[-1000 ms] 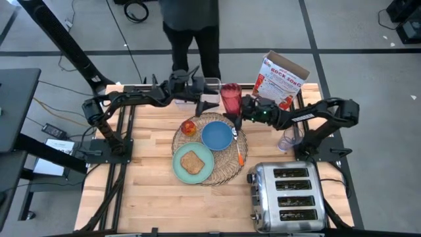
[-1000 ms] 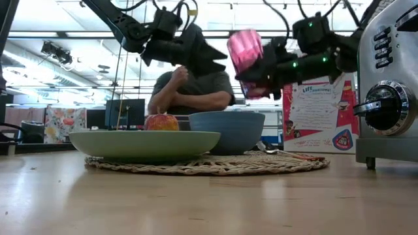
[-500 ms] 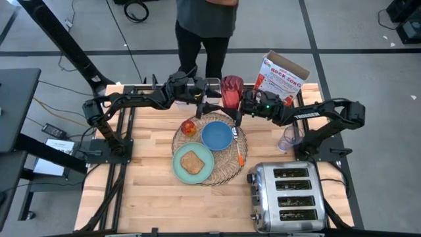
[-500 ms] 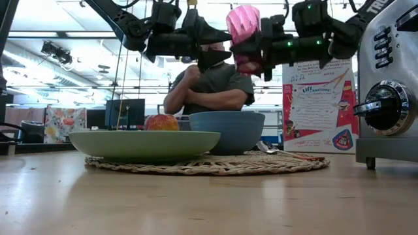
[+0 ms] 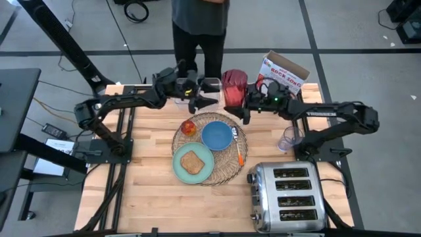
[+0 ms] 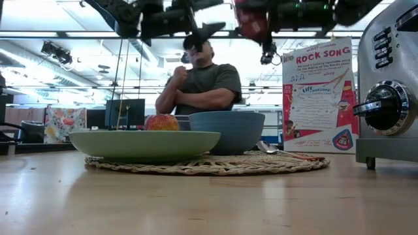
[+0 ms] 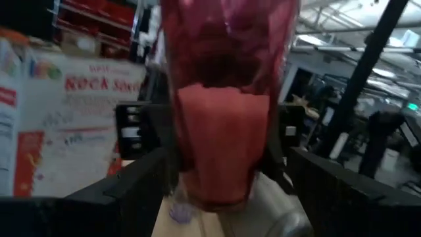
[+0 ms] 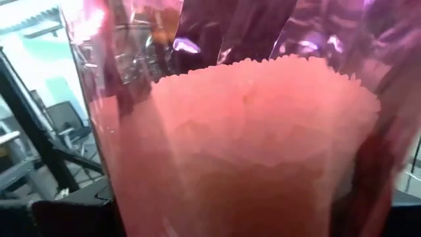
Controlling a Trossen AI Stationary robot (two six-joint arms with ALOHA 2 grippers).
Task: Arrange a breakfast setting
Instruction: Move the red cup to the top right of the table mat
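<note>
Up near the table's far edge, the left gripper (image 5: pixel 205 100) is hanging spread wide and empty, while the right gripper (image 5: pixel 242 100) is clasping the red translucent cup (image 5: pixel 233 87) aloft beyond the round woven wicker placemat (image 5: pixel 245 141).

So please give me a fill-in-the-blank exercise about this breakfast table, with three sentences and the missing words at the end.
1. The toast slice lies on the mint-green ____.
2. The right gripper holds the red translucent ____ above the table.
3. The apple rests on the wicker placemat beside the blue ____.

Missing words: plate; cup; bowl
</note>
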